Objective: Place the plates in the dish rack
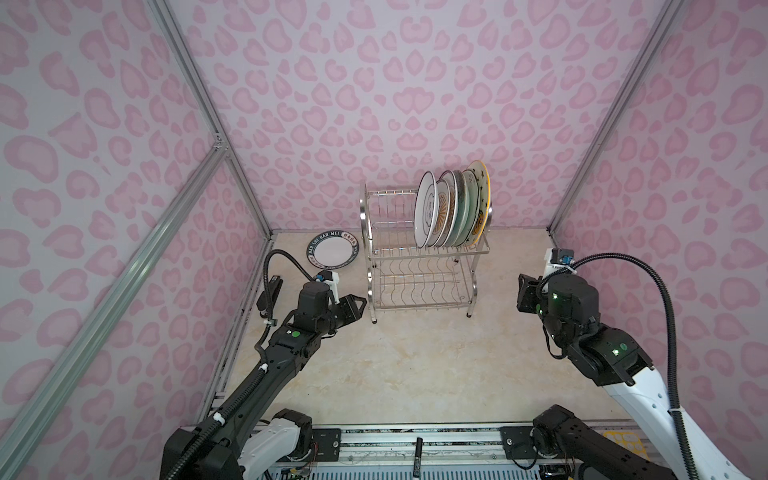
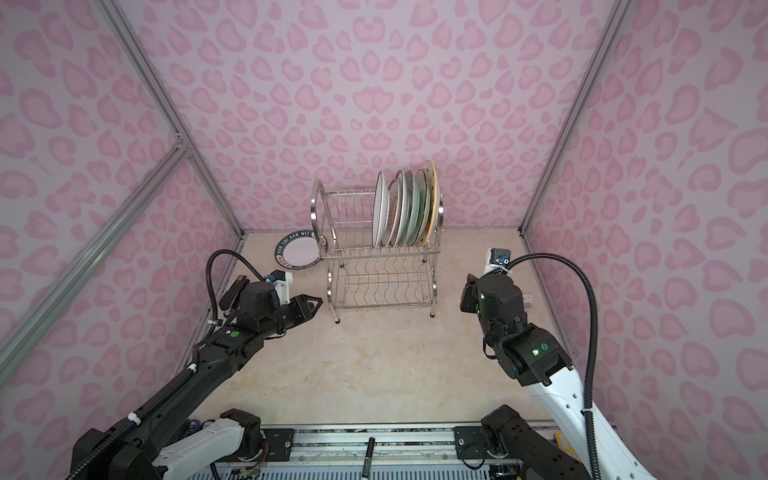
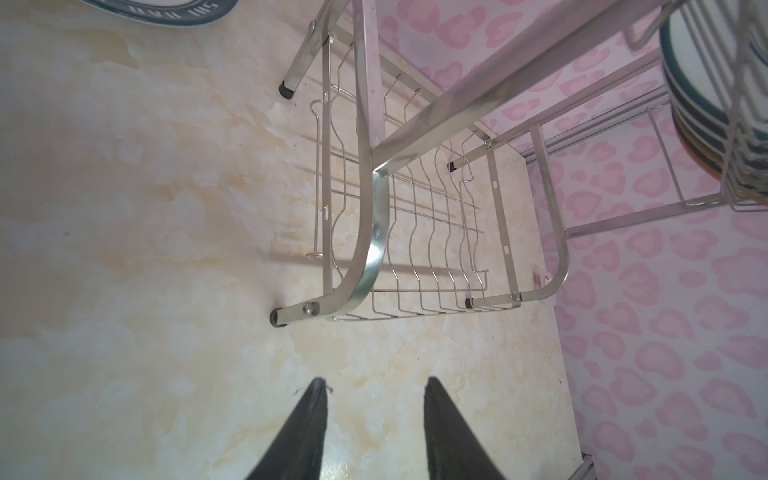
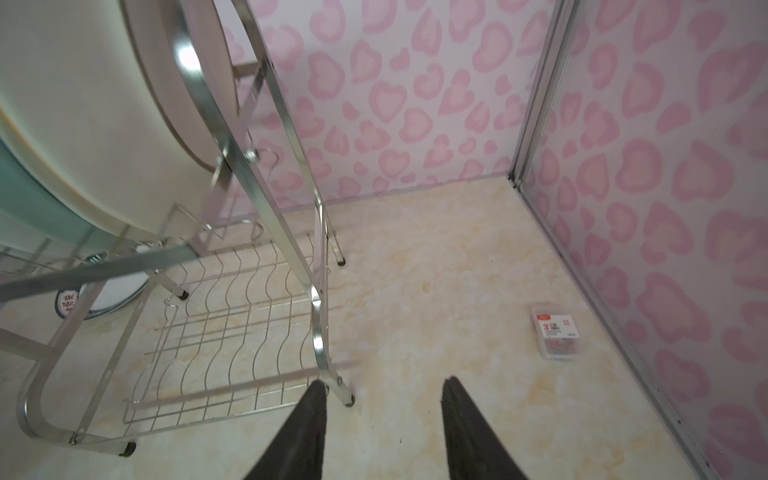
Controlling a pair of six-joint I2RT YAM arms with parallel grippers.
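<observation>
In both top views the rack [image 1: 419, 308] is seen at the back of the table [image 1: 415, 374], with six plates [image 1: 451, 208] set on edge at the right end of its upper tier. A seventh, the lettered plate [image 1: 332, 252], is laid flat on the table just beside the rack's left side. The left gripper [image 1: 360, 305] is held near the rack's front left foot, apart from it, and the right gripper [image 1: 526, 291] is held off the rack's right side, also apart. In the left wrist view the fingers [image 3: 307, 432] are shown parted by a moderate gap. Nothing is grasped, and only bare table is seen between them. The rack's foot is seen ahead, untouched, and the lettered plate's rim [image 3: 158, 8] is cut by the frame edge. In the right wrist view the fingers [image 4: 299, 432] are likewise parted and nothing is held. One tip is lined up with the rack's front foot, but does not touch it. A small box [image 4: 557, 330] is seen on the table by the side wall.
</observation>
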